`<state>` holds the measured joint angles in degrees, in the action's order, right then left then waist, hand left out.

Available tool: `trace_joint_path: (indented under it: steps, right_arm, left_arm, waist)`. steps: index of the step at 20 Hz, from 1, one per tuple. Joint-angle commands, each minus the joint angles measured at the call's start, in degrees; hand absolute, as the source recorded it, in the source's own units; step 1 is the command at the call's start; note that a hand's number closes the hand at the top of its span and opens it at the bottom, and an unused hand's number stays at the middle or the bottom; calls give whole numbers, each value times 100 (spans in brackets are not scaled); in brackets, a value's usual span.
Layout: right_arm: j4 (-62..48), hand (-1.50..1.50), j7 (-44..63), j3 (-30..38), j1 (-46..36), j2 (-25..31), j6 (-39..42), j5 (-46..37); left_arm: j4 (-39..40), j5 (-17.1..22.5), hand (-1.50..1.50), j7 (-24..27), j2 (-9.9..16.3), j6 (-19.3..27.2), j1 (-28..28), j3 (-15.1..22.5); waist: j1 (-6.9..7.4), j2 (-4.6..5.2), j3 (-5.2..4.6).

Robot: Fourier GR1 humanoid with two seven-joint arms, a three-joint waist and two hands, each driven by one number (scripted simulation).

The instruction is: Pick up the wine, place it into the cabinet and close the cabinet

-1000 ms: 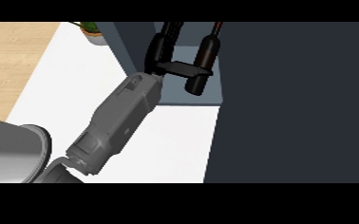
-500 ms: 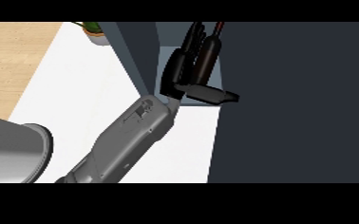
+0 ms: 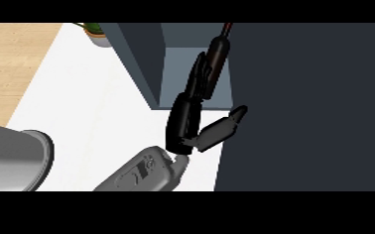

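The wine bottle [image 3: 218, 49], dark with a reddish top, stands inside the open cabinet [image 3: 139, 64] against its right side. My left hand [image 3: 184, 121] is just in front of the cabinet's opening. Its fingers [image 3: 198, 77] stretch straight along the bottle's left side, and its thumb [image 3: 225, 125] is spread out to the right, away from the bottle. The hand is open, and its fingers cover the bottle's lower part. The grey forearm [image 3: 143, 173] comes in from the lower left. My right hand does not show.
The cabinet's dark door [image 3: 300, 109] stands open and fills the right side. A potted plant [image 3: 95, 32] sits at the back left of the white counter [image 3: 88, 94]. A grey round object [image 3: 22, 161] lies at the lower left, with wooden floor [image 3: 22, 64] beyond the counter's edge.
The left hand carried the bottle into the cabinet, then drew back toward me with its thumb spread away. The bottle has stayed where it was set.
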<state>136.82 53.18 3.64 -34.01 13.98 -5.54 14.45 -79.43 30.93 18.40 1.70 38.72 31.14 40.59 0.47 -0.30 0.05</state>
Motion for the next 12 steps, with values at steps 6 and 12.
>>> trace_joint_path:
  steps: [6,12]
  right_arm:
    - [489,-150,425,-39,-105,126,-258,-79]
    - [421,-150,304,-125,44,98,-193,-56]
  left_arm:
    - [-2105,-454,150,-225,17,978,-1338,928]
    - [-2833,-440,150,-176,690,188,-2199,1255]
  waist:
    - [-23,-10,-7]
    - [-36,10,-8]
